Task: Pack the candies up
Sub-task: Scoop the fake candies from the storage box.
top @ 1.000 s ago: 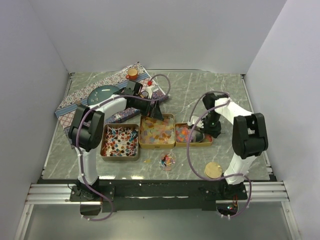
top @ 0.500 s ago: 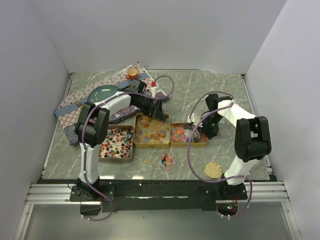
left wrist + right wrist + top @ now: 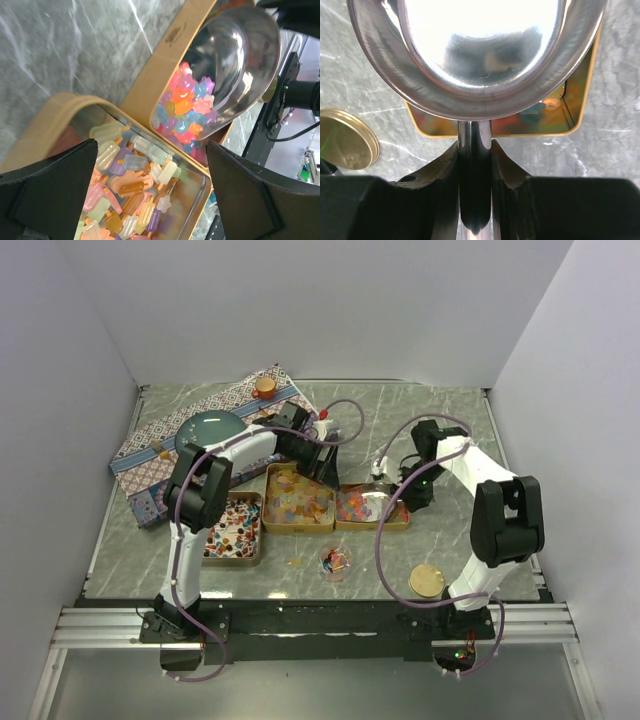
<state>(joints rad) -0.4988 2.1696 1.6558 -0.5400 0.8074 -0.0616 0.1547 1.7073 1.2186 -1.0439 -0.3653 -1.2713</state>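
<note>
from the top view: the middle tin (image 3: pixel 272 502) sits in a row of three gold tins on the marble table (image 3: pixel 450 430). it holds pale yellow-orange candies (image 3: pixel 300 502). red, white and black candies (image 3: pixel 232 532) fill the left tin (image 3: pixel 258 530), touching its left side. bright pink-orange candies (image 3: pixel 352 508) lie in the right tin (image 3: pixel 372 527), touching its right side. the left gripper (image 3: pixel 322 464) hangs over the middle tin's far right corner, jaws spread wide, nothing in them. the right gripper (image 3: pixel 408 490) is right of the middle tin, over the right tin's far end, clamped on a metal scoop (image 3: pixel 385 502). a small dish (image 3: pixel 335 562) with a few candies sits just in front of the middle tin. a gold disc (image 3: pixel 426 580) lies well off to its front right.

left wrist view: wide black fingers (image 3: pixel 50 195) frame the middle tin's popsicle-shaped sweets. beyond its rim, the scoop's bowl rests among the bright pieces.

right wrist view: the fingers (image 3: pixel 442 172) pinch the scoop's handle narrowly. the shiny bowl covers most of the right tin. the gold disc is at the left.
</note>
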